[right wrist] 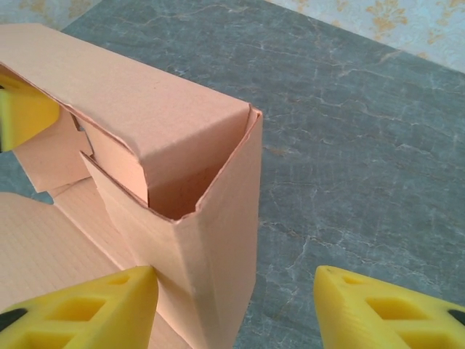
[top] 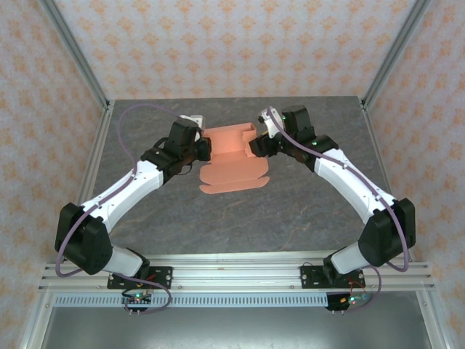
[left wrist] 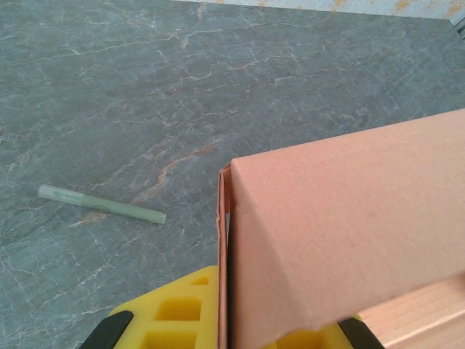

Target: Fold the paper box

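Closest to the right wrist camera, the right gripper (right wrist: 232, 283) stands open. One of its yellow fingers (right wrist: 80, 309) sits against a raised corner of the paper box (right wrist: 182, 145), and the other is clear of the card, with bare worktop (right wrist: 363, 145) showing between them. It has hold of nothing.

That corner is a hollow pocket of salmon-orange card. Two upright walls meet there, and a folded-over flap lies along the inner face. All that can be seen inside is the box's own card.

From above, the paper box (top: 234, 156) sits in the middle of the worktop (top: 290, 211), between the two grippers. Its far part is stood up as an open tray, and its near flaps lie flat.

The left gripper (left wrist: 247, 320) is closed on the box's opposite end wall, with the thin card edge pinched between its yellow pads.

A thin pale stick (left wrist: 102, 204) lies on the worktop near that end, apart from the box.
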Robot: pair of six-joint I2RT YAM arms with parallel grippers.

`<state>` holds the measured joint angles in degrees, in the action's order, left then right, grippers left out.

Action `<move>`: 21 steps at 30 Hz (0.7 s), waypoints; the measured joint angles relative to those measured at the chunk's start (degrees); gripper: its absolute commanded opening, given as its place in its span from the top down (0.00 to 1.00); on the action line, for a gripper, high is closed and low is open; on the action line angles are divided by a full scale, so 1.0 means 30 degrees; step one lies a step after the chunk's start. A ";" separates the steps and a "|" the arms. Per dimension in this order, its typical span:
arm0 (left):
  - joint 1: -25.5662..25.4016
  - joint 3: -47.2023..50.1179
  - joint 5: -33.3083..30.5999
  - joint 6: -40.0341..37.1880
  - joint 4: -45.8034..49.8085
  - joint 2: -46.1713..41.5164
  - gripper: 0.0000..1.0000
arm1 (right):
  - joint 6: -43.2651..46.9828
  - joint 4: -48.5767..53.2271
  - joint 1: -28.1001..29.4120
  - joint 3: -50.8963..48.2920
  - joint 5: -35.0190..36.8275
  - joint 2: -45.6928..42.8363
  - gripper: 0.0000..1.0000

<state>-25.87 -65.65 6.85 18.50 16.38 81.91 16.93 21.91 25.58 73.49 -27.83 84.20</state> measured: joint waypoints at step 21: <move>-0.0007 0.0000 0.0066 -0.0044 0.0211 0.0000 1.00 | -0.0969 -0.0481 0.0539 0.0226 -0.0663 0.1180 0.56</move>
<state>-25.89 -65.65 7.05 18.37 17.02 81.91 14.02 20.47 27.20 74.17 -29.82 87.74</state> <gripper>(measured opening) 0.092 0.465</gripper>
